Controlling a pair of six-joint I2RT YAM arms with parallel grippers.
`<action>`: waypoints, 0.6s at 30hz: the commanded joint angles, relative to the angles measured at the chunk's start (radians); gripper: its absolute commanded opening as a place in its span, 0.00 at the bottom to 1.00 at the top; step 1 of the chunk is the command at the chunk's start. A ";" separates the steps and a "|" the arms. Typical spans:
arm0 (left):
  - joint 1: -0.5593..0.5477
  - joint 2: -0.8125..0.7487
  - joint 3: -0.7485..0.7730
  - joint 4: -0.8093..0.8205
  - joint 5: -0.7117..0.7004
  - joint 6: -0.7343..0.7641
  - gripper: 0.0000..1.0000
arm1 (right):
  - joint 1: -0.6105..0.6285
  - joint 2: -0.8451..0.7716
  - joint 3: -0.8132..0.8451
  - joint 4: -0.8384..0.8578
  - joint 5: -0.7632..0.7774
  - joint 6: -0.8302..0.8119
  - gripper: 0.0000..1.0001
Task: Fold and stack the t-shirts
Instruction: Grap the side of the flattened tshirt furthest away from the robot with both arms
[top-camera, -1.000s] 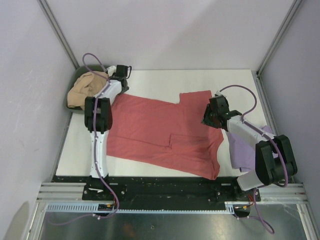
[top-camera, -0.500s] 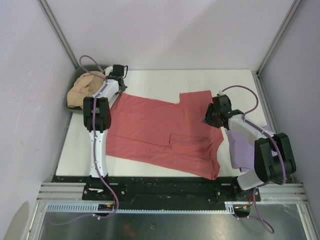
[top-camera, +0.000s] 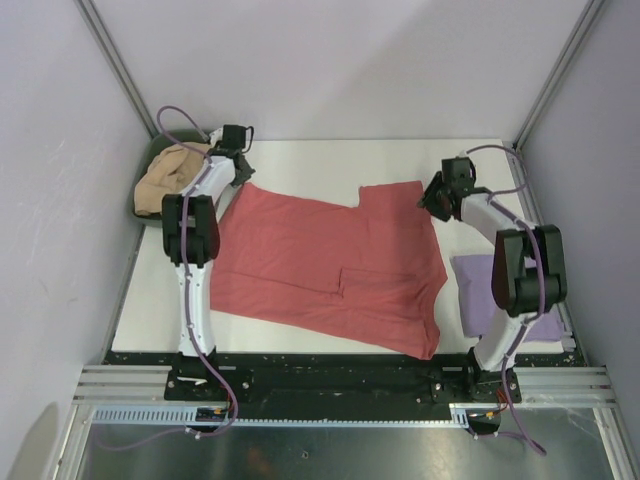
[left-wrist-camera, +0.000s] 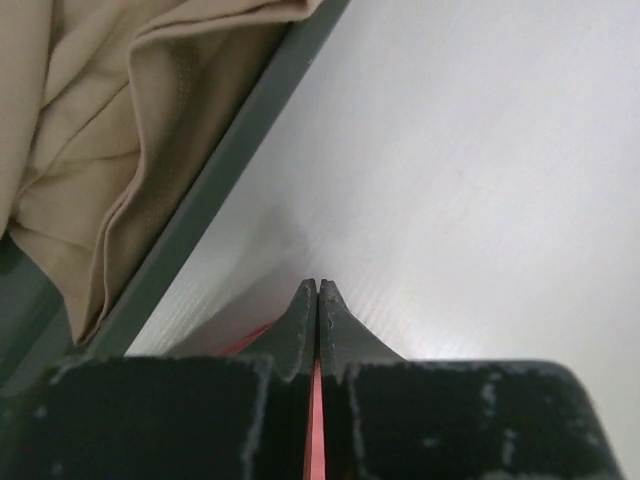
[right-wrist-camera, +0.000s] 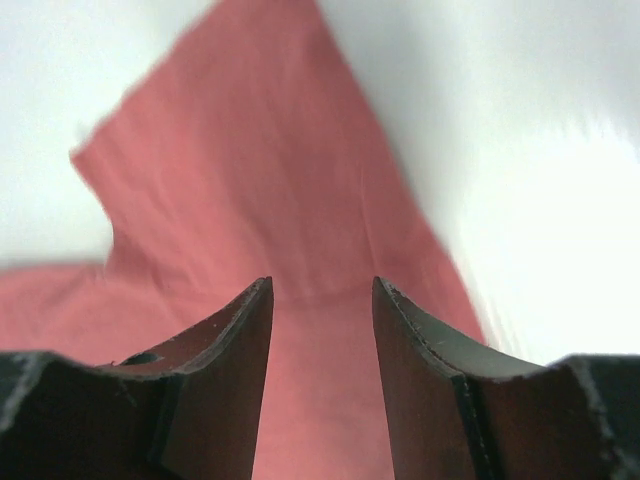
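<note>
- Left gripper (left-wrist-camera: 317, 290): fingers (left-wrist-camera: 295, 335) pressed together, with a thin sliver of red cloth nipped between them. It sat at the far-left corner of the salmon-red t-shirt (top-camera: 320, 265), low over the table (top-camera: 330, 160).
- Right gripper (right-wrist-camera: 322, 285): fingers (right-wrist-camera: 230, 370) spread apart, nothing between them. It hung over the shirt's far-right flap, whose pointed edge ran out ahead of the tips.
- Salmon-red t-shirt: spread mostly flat across the middle of the table. The near edge lay close to the table's front rim, the right edge was near the lavender t-shirt (top-camera: 480, 290), and a notch was cut into the far edge.
- Lavender t-shirt: lay at the near-right side of the table, partly under the right arm.
- Tan-beige t-shirt (top-camera: 170, 175): bunched in the dark green bin (top-camera: 137, 207) at the far-left corner. The bin's rim (left-wrist-camera: 200, 215) ran just beside the left fingers.
- Open room: white table showed beyond the red shirt's far edge, between the two grippers, and in a strip along its left edge.
</note>
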 joint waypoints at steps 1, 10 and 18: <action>-0.003 -0.133 -0.033 0.032 0.032 0.058 0.00 | -0.036 0.153 0.189 0.028 0.076 -0.014 0.50; -0.003 -0.160 -0.104 0.060 0.069 0.078 0.00 | -0.053 0.499 0.617 -0.161 0.098 -0.058 0.50; -0.003 -0.173 -0.142 0.083 0.082 0.072 0.00 | -0.041 0.638 0.782 -0.253 0.086 -0.069 0.49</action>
